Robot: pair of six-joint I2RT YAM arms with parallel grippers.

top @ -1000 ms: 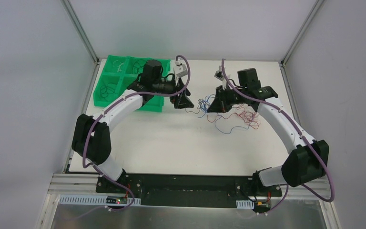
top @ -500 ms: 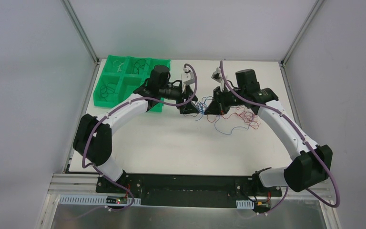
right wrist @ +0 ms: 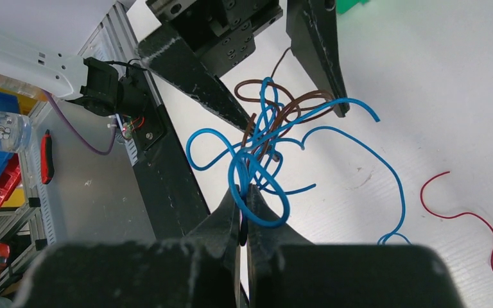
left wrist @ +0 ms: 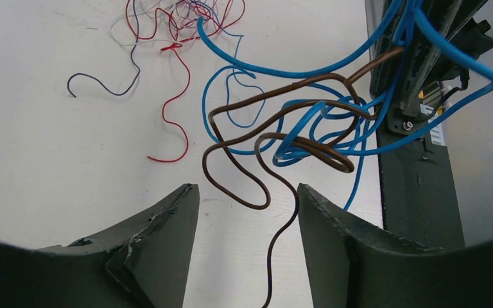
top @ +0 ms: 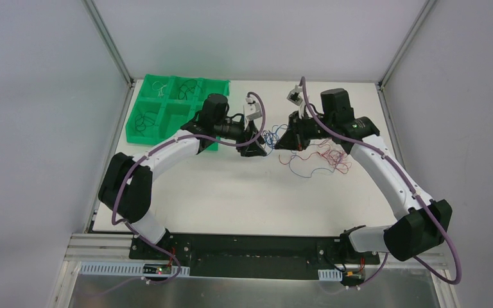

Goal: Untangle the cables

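R tool (right wrist: 245, 200) pinched tight on blue strands of cables (left wrist: 308, 128); knot looks lifted off table (left wrist: 51, 160). L tool (left wrist: 245, 191) wide open, empty. Brown loop (left wrist: 207, 163) hangs just ahead betw. its fingers, so L arm nearer.

A blue-and-brown wire knot (left wrist: 303, 145) fills the gap between my left gripper (left wrist: 247, 192) and right gripper (right wrist: 244, 192). A green compartmented plastic tray (top: 138, 136) blocks the far left; loose red and blue wires (top: 327, 159) litter the right. I see open room on the white tabletop (top: 231, 199) nearer the bases.
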